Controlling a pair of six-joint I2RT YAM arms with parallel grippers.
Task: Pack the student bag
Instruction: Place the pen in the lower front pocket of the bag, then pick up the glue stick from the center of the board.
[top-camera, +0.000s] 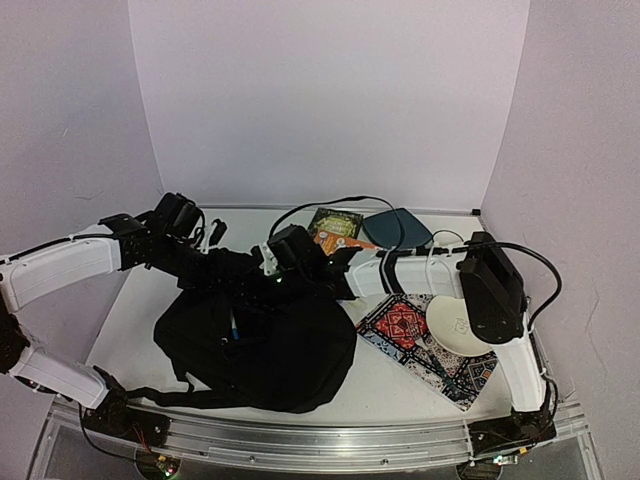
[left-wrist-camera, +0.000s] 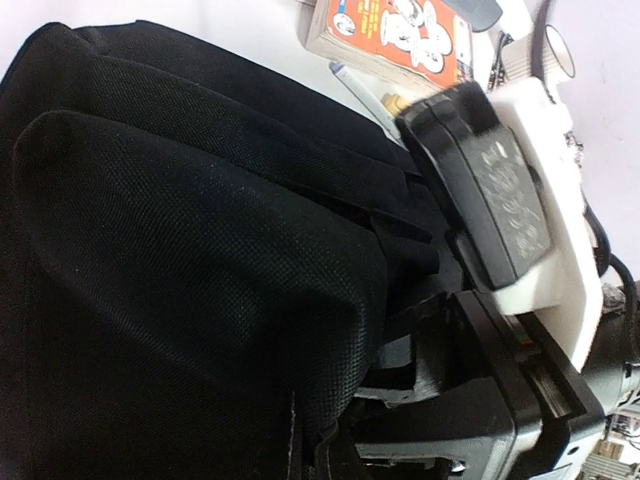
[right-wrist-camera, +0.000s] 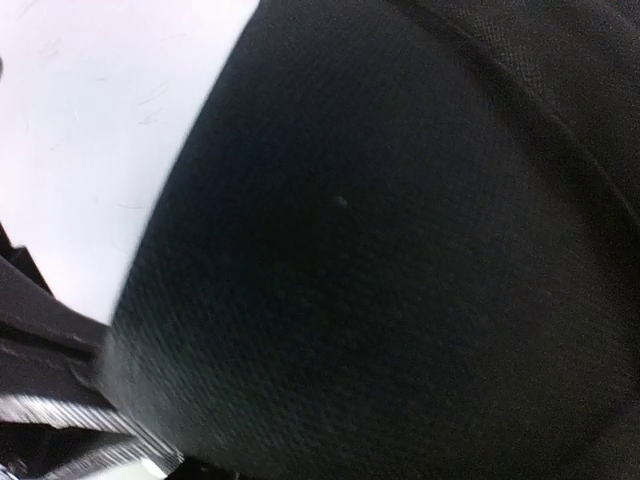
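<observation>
bag: student bag (top-camera: 255, 350) slumped on the worktop (top-camera: 130, 300), near-left of centre, straps trailing to the near edge.
handling: we judge it soft and floppy, light, not fragile. It will sag wherever it is unsupported. Best take it by the rim of the mouth or a strap, not the flat panel.
left hand (top-camera: 205, 255): clenched at the bag's far-left rim. Probably pinching fabric, but we cannot see the contact.
right hand (top-camera: 285, 255): at the bag's far rim. We cannot tell whether it is released or gripping.
loose items: patterned placemat (top-camera: 420, 345) right of the bag, teal pouch (top-camera: 397, 228) at the far side.
top view only: whole layout, a blue sliver in the bag's mouth.
left wrist: orange card box (left-wrist-camera: 395, 35) just beyond the bag.
right wrist: blurred black fabric and worktop, nothing else.
</observation>
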